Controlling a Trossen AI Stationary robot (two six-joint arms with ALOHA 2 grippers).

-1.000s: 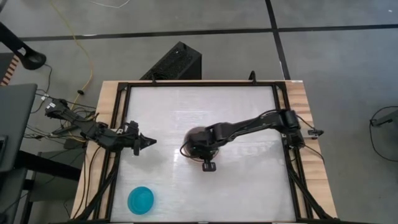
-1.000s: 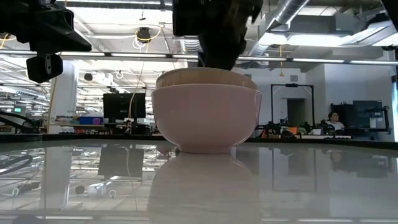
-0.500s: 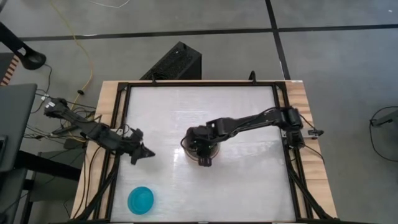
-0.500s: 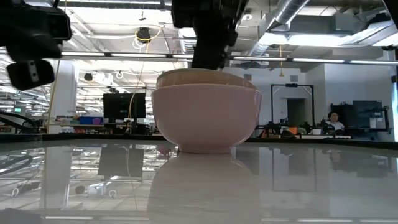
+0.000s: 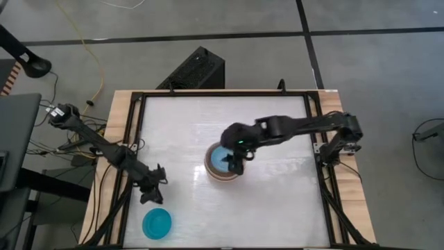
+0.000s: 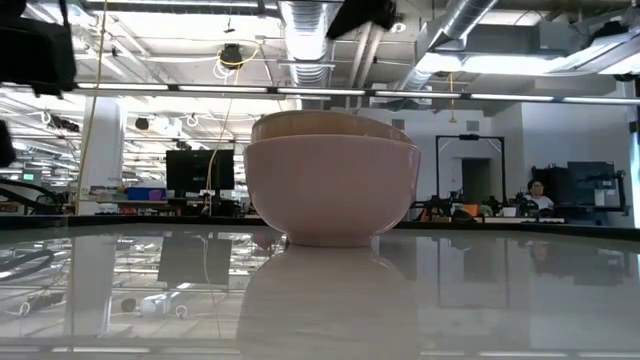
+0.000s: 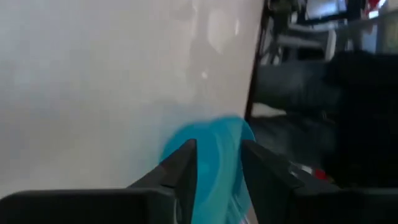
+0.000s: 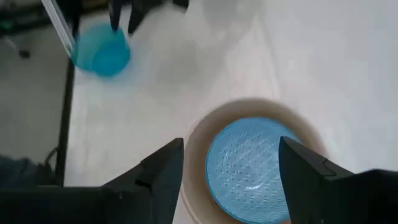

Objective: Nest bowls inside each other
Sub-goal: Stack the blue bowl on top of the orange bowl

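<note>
A stack of bowls (image 5: 223, 165) stands mid-table on its base: a pale pink outer bowl (image 6: 330, 190) with a light blue bowl (image 8: 252, 167) innermost. My right gripper (image 8: 235, 177) hovers open above the stack, its fingers wide apart and clear of the rim; it also appears in the high view (image 5: 235, 162). A teal bowl (image 5: 157, 223) sits alone near the table's front left corner. My left gripper (image 5: 150, 196) is just behind it, slanting down toward it. In the left wrist view my left gripper (image 7: 217, 174) is open, with the teal bowl (image 7: 214, 152) beyond its fingertips, untouched.
A black frame (image 5: 135, 139) runs round the white tabletop, with wooden strips outside it. Bare tabletop lies on every side of the stack. The room beyond the table shows desks and a seated person (image 6: 540, 195) far off.
My right gripper has risen off the stack, and the light blue bowl now shows inside the stack. My left gripper has swung toward the near edge and tipped down toward the teal bowl. The bowls have stayed in place.
</note>
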